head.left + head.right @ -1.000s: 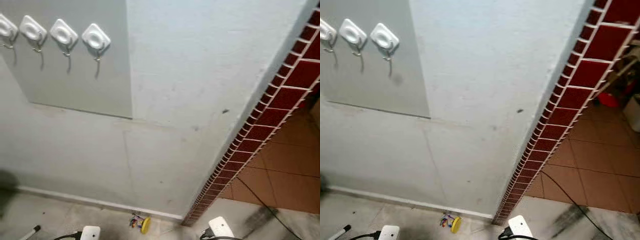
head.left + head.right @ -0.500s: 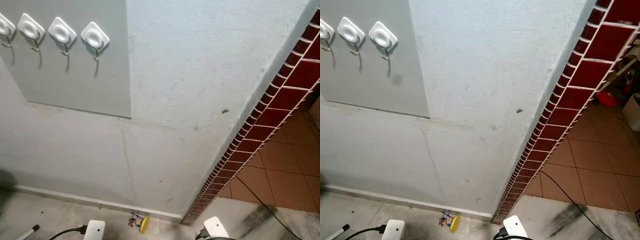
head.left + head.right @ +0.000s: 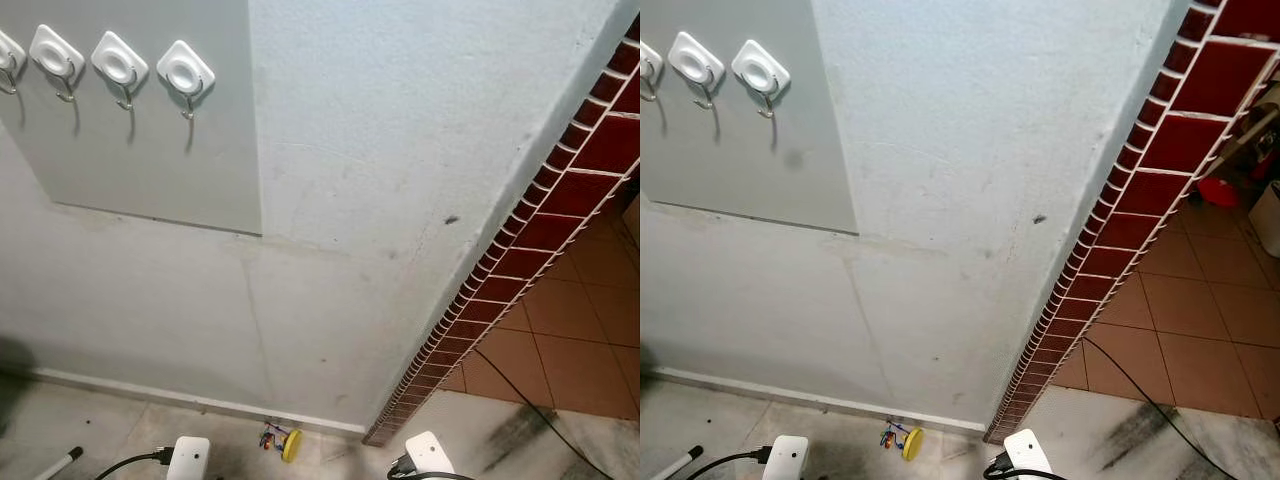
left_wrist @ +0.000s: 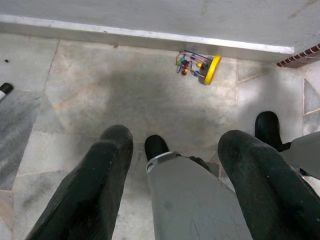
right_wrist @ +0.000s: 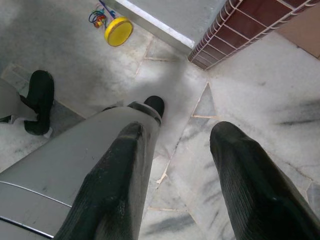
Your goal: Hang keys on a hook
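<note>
Grey marble floor (image 4: 100, 95) meets a pale wall carrying white hooks (image 3: 185, 72). Both arms hang straight down, left gripper (image 4: 175, 150) and right gripper (image 5: 175, 140) with fingers spread, empty. A yellow bead toy lies by the skirting.
</note>
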Motion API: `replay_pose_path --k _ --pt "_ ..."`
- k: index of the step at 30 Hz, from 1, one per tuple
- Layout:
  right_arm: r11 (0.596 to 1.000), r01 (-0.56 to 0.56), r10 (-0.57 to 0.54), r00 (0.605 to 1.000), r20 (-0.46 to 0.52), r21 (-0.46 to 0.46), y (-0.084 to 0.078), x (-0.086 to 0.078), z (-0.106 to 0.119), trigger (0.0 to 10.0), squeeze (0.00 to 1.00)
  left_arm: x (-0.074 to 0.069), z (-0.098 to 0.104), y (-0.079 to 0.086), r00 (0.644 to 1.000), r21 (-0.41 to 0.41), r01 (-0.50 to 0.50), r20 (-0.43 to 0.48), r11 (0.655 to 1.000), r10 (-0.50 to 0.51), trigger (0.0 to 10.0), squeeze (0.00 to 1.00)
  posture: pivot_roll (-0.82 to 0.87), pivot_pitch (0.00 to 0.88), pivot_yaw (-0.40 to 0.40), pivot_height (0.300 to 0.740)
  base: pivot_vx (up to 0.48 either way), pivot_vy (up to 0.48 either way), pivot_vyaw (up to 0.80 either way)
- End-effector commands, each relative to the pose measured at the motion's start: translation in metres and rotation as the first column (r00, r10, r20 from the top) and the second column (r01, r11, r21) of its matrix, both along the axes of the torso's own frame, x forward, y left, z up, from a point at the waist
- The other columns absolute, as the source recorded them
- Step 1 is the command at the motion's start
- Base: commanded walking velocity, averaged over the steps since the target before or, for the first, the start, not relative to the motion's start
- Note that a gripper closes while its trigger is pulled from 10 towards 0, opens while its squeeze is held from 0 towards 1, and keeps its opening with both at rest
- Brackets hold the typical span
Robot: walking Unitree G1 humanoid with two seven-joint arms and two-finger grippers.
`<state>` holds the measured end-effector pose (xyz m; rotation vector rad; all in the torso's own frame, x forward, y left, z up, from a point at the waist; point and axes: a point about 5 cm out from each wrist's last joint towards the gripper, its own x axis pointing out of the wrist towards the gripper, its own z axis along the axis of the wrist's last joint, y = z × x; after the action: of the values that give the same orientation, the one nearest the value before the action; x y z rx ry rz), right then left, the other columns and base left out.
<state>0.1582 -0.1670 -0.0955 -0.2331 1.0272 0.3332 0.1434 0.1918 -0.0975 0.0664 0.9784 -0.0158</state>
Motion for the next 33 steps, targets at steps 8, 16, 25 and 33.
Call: replay_pose_path --k 8,16,25,33 --pt "1.000 -0.015 0.015 1.000 -0.009 -0.017 0.000 -0.004 -0.002 10.0 0.00 -0.003 -0.001 0.001 1.000 -0.009 -0.005 -0.002 1.000 0.005 10.0 0.00 -0.05 0.074 -0.044 0.740 0.000 0.000 0.00" --pt "1.000 -0.006 0.006 1.000 -0.021 -0.026 -0.002 -0.007 -0.003 10.0 0.00 -0.003 -0.001 -0.001 1.000 -0.016 0.001 -0.002 1.000 -0.001 10.0 0.00 -0.05 0.074 -0.044 0.740 0.000 0.000 0.00" --pt "1.000 -0.005 0.005 0.999 -0.032 -0.027 -0.002 -0.010 -0.004 10.0 0.00 -0.003 -0.001 -0.003 1.000 -0.029 0.004 -0.005 1.000 -0.005 10.0 0.00 -0.05 0.074 -0.045 0.740 0.000 0.000 0.00" --pt "0.999 -0.004 0.003 0.999 -0.040 -0.032 -0.005 -0.012 -0.005 10.0 0.00 -0.004 -0.002 -0.005 1.000 -0.035 0.003 -0.007 0.999 -0.003 10.0 0.00 -0.06 0.077 -0.047 0.740 -0.153 0.000 0.00"
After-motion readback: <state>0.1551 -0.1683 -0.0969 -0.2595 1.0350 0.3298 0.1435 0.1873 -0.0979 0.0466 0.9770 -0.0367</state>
